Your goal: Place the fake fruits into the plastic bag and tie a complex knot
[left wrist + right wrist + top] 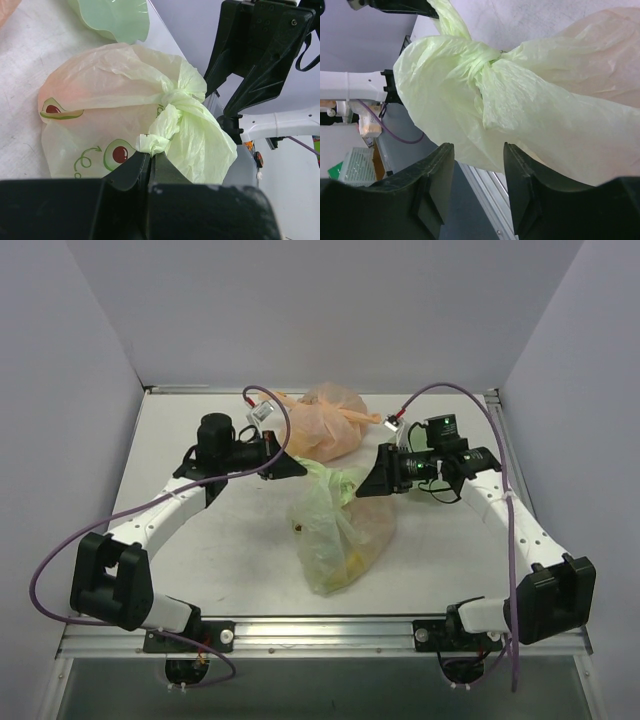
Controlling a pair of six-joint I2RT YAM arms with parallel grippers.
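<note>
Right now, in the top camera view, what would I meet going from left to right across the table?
left hand → pale green plastic bag → right hand

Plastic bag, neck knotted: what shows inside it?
Through the plastic bag a yellow shape shows at its near end, likely the bananas, and a reddish glow elsewhere. The cloudy film hides outlines, so the fruits cannot be counted.

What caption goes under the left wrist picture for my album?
Left claw pinches a tail of the knotted plastic bag.
</note>
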